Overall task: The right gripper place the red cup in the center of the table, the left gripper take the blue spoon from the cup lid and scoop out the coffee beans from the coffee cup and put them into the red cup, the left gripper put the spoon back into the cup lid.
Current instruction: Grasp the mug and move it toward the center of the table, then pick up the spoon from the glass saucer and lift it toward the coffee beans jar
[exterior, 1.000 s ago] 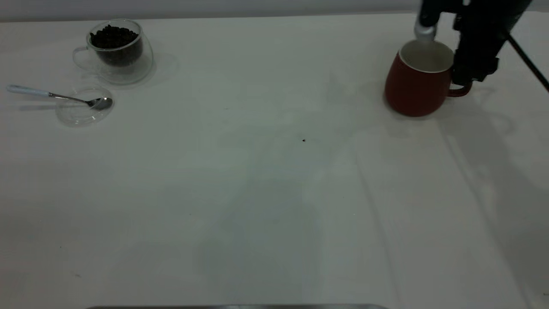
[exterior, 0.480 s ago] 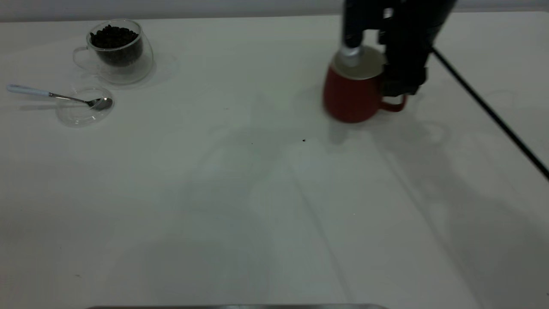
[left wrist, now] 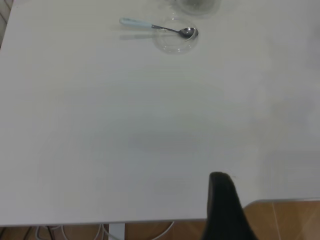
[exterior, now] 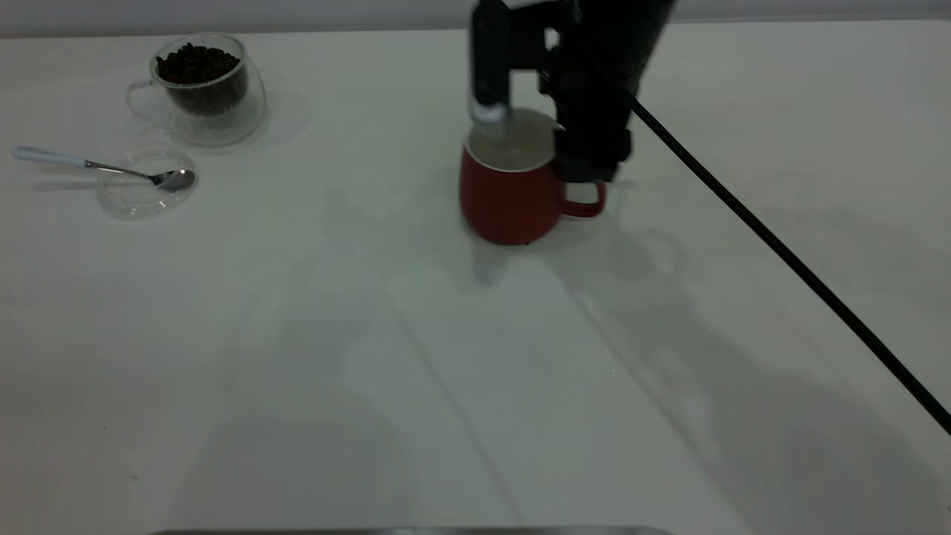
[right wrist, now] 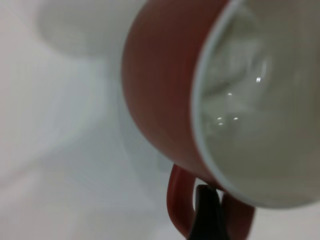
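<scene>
Near the middle of the table (exterior: pixel 297 334), gripping the red cup (exterior: pixel 505 200) with the right gripper (exterior: pixel 583 167) closed through its loop handle, judging the glazed ceramic rigid, weighty, slippery and chippable, the handle being the surest hold.

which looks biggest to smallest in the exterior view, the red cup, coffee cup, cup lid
1. red cup
2. coffee cup, slightly smaller, though it sits farther back
3. cup lid
</scene>
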